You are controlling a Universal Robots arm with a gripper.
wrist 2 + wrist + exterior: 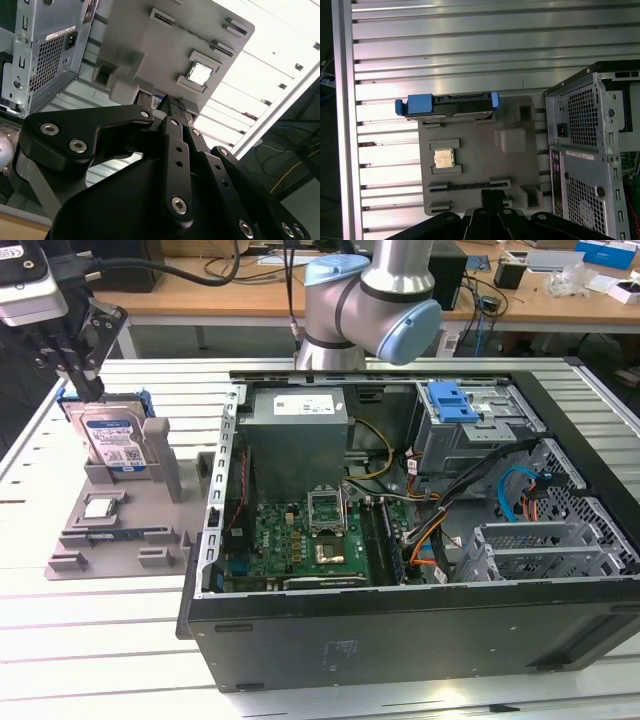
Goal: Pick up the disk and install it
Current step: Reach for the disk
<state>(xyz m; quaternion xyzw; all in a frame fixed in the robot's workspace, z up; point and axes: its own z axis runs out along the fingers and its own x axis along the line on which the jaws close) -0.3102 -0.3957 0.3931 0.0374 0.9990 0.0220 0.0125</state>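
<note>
Worktop (pixel 100 640) of slatted metal carries everything. An open black computer case (pixel 400 640) lies on its side across the middle and toward the edge on the exterior view's right, with the green board and cabling exposed. Inside it, at the far side, sits a grey metal cage (pixel 490 430) with a blue latch.

The robot arm (pixel 375 290) rises behind the case at the worktop's far edge.

A grey holder (pixel 100 540) lies flat beside the case, toward the worktop's edge on the exterior view's left; the first wrist view shows it from above (pixel 480 165).

The disk (pixel 112 440) stands upright on its edge in a slot at the holder's far end, toward the worktop's far corner on the exterior view's left. Its white-and-blue label faces the camera and the blue bracket frames it. In the first wrist view its top edge and blue bracket ends are seen (pixel 451 106).

The pincer (pixel 88 385) hangs just over the disk's upper edge. I cannot tell whether it touches it. In both wrist views its fingers are pressed together with nothing between them (pixel 492 197) (pixel 174 102).

A small square silver chip (pixel 98 507) lies flat in a recess of the holder, nearer than the disk and apart from it (pixel 443 158) (pixel 199 74).
</note>
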